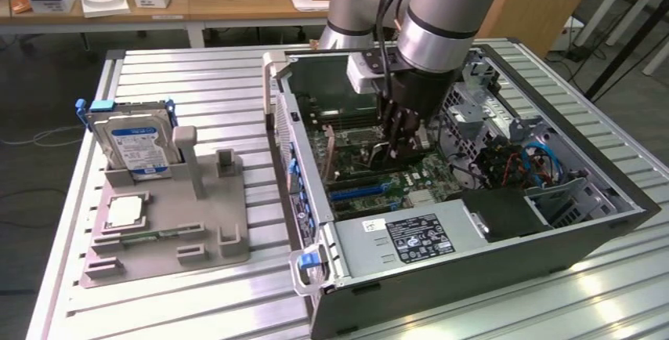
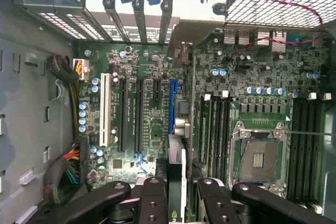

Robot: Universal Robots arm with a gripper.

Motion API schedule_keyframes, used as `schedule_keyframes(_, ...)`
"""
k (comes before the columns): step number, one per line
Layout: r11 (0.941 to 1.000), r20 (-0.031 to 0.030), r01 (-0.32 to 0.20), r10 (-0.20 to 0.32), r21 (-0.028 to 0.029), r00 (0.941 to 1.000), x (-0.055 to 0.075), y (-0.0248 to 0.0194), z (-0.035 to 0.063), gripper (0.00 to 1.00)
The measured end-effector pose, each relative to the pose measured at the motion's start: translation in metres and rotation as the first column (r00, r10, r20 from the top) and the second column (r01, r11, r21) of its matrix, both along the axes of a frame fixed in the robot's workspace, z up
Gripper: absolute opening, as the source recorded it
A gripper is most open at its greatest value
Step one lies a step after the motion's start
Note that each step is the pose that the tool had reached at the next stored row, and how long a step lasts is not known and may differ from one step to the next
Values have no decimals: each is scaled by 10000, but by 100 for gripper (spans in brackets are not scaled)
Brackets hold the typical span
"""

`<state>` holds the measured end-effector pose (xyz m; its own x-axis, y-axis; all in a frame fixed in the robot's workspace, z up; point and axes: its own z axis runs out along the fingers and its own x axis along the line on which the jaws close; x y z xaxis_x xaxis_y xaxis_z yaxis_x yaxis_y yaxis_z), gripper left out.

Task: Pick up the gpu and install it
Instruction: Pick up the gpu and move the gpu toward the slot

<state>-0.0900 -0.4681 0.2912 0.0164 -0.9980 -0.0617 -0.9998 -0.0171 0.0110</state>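
gpu (image 2: 176,163): thin flat card, edge-on | pincer (image 2: 181,195): black jointed links, grasping gpu | near: green motherboard (image 2: 152,129), long blue slot (image 2: 174,103)

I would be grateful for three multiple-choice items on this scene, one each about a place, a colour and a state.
1. Where does the hard drive stand?
A. In the grey holder on the table
B. On the wooden desk behind
C. On the floor

2. What colour is the long slot in line with the gpu?
A. Yellow
B. Blue
C. Red

3. What state is the gripper in?
A. Open over the table
B. Shut on the hard drive
C. Shut on the gpu inside the computer case

Answers:
1 A: the drive stands upright in the holder, at the exterior view's left of the case.
2 B: the slot just ahead of the card's edge is blue.
3 C: the fingers clamp the card edge-on above the motherboard.
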Motion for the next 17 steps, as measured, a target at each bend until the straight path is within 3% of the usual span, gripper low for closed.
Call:
schedule_keyframes(4, 10000, 0, 0, 0, 0, 10000, -74, -3, -146, 27)
schedule_keyframes(17, 10000, 0, 0, 0, 0, 10000, -122, -11, -211, 27)
